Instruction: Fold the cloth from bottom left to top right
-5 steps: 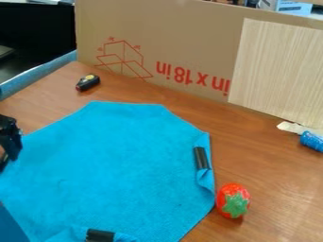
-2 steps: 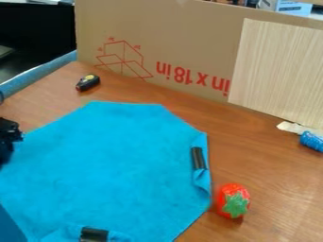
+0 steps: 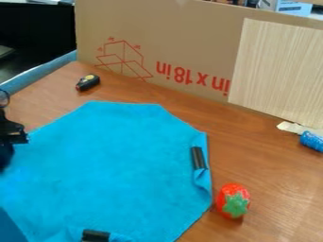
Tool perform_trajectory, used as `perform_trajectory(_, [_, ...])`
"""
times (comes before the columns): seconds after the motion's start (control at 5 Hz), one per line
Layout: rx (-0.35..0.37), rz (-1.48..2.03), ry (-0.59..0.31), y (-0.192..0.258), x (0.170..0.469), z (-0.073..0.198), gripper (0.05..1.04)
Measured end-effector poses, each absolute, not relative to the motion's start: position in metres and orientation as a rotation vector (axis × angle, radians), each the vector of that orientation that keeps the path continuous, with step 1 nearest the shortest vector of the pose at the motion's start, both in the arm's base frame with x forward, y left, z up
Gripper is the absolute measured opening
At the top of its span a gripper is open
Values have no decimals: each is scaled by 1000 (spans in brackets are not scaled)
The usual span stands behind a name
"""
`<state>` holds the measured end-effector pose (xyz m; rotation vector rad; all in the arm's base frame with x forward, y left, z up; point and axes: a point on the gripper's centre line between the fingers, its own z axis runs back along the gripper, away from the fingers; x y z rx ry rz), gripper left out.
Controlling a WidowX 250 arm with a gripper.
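At the left edge of the frame, the black robot gripper (image 3: 6, 153) hangs beside the left margin of the broad blue fabric cloth (image 3: 120, 165), probably because the fold has to begin on that side. In the upper left, the small black-and-yellow object (image 3: 88, 82) sits well apart from the cloth, outside the likely path of the fold. At the bottom, left of centre, 1 short black clip-like bar (image 3: 95, 236) lies on a gathered edge; right of centre, a second black bar (image 3: 199, 158) sits on another bunched edge. These 2 bars perhaps keep the rolled fabric together or give something firm to grasp. Farther right, just beside the cloth's lower right edge, the red toy strawberry with green leaves (image 3: 233, 201) may be a leftover prop, as the task does not need it.

As for the jaws, they are no longer spread wide, but I cannot tell whether they are pressed together or pinching fabric. The cloth spreads mostly to their right and below them in the picture, from the left edge past the centre, lying largely flat with the diagonal fold not yet made. Its lower left part is below the gripper, so a start from that corner would call for a lower position along the left edge.
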<state>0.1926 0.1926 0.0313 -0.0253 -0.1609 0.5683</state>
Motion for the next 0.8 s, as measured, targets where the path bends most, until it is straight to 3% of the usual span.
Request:
perform_trajectory(0.4, [-100, 606, -141, 145, 214, 69, 55])
perform_trajectory(0.8, [-35, 602, -182, 97, 247, 79, 55])
